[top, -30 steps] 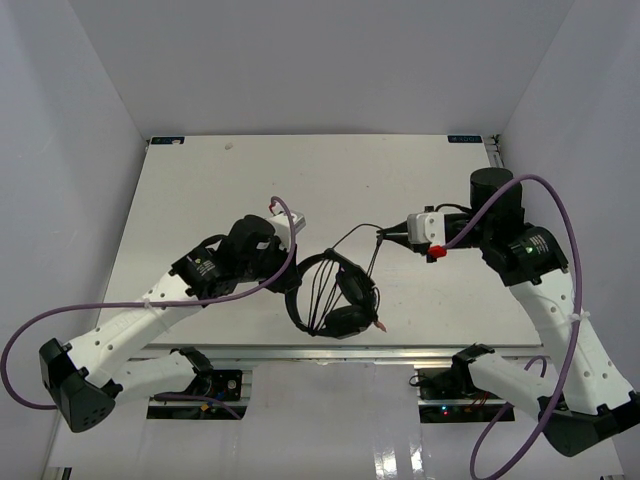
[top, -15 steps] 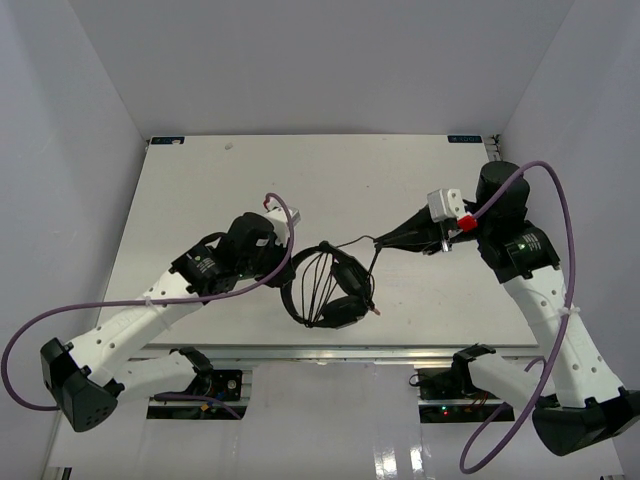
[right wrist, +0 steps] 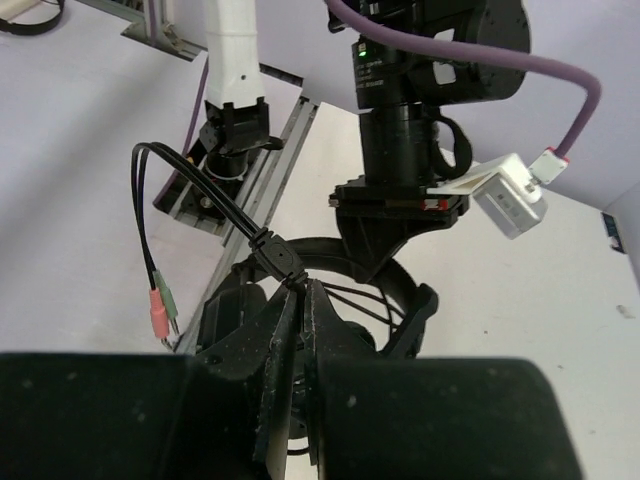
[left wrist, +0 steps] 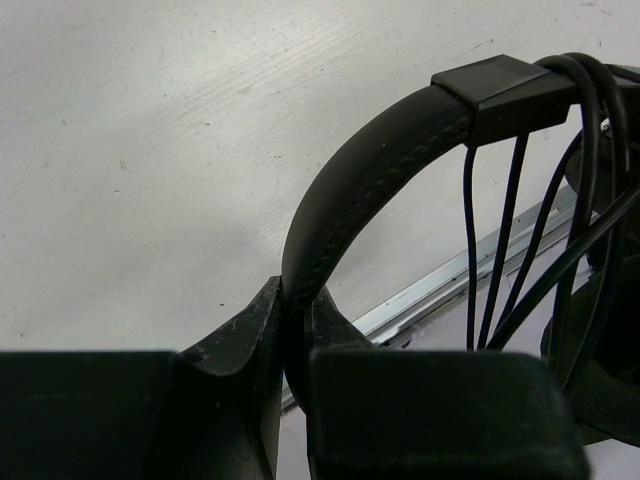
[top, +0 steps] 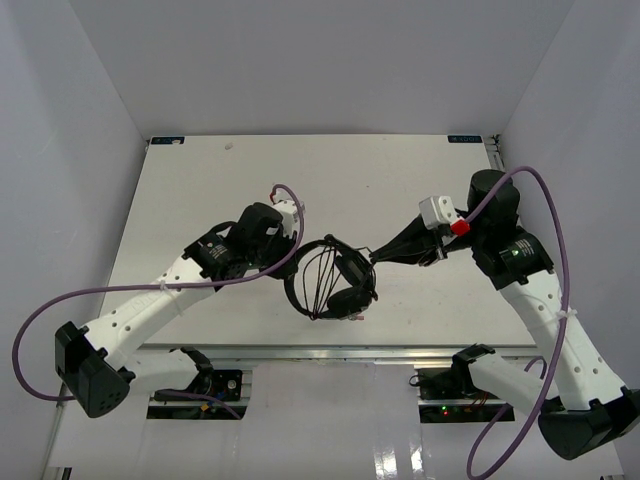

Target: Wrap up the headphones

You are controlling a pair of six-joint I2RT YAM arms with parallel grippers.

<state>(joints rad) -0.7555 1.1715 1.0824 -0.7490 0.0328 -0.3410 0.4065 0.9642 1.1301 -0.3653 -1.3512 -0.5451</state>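
The black headphones [top: 335, 282] are held up in the air above the table's front part, with the dark cord wound in several strands across the arch. My left gripper [top: 298, 262] is shut on the headband [left wrist: 370, 180]; the cord strands [left wrist: 510, 230] hang just right of it. My right gripper [top: 376, 256] is shut on the cord at its small black splitter [right wrist: 275, 257], just right of the cups. The cord's loose end loops left and ends in pink and green plugs [right wrist: 160, 312]. The headphones also show in the right wrist view [right wrist: 400, 290], beyond the fingers.
The white table [top: 200, 190] has an aluminium rail [top: 400, 350] along its near edge, close under the headphones. White walls stand left, right and behind. Thick purple cables [top: 555, 200] arc off both arms.
My right gripper has moved left and nearer, carrying the cord close to the cups. The headphones have shifted slightly, and the left arm has pushed a little toward the table's far edge with the headband.
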